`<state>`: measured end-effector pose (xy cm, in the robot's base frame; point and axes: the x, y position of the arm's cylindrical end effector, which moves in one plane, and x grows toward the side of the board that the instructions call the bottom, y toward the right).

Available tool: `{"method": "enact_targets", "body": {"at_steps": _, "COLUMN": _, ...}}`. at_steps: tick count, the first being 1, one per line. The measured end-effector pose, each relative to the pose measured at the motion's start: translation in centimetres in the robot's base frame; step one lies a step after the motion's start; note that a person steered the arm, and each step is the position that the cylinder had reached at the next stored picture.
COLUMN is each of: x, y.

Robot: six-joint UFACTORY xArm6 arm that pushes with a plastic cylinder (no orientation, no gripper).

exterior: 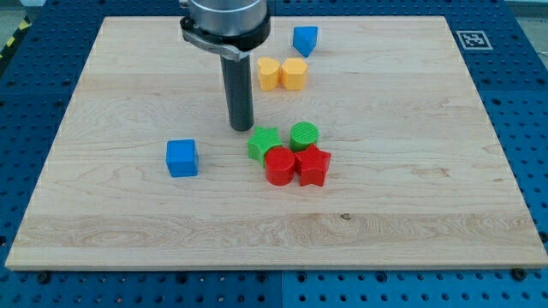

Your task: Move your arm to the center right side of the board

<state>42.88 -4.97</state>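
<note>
My tip [241,128] rests on the wooden board [411,171] left of its middle, just up and left of a green star block [265,144]. A green cylinder [304,135] sits to the star's right. Below them a red cylinder [279,165] and a red star block [313,165] touch each other. A blue cube [181,158] lies at the view's left of my tip. A yellow heart-shaped block [269,74] and a yellow hexagonal block [294,74] sit side by side above my tip's right. A blue block [305,39] lies near the top edge.
An arm flange [226,21] hangs above the rod at the view's top. A fiducial marker [471,38] is printed on the table just outside the board's top right corner. Blue perforated table [531,103] surrounds the board.
</note>
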Motion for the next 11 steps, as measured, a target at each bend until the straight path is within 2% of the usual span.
{"method": "enact_targets", "body": {"at_steps": 2, "x": -0.1, "y": 3.8}}
{"method": "enact_targets", "body": {"at_steps": 4, "x": -3.0, "y": 6.1}}
{"method": "enact_targets", "body": {"at_steps": 6, "x": -2.5, "y": 12.4}}
{"method": "enact_targets", "body": {"at_steps": 7, "x": -2.5, "y": 13.2}}
{"method": "enact_targets", "body": {"at_steps": 8, "x": -2.5, "y": 17.7}}
{"method": "enact_targets", "body": {"at_steps": 10, "x": -2.5, "y": 20.1}}
{"method": "enact_targets", "body": {"at_steps": 11, "x": -2.4, "y": 23.7}}
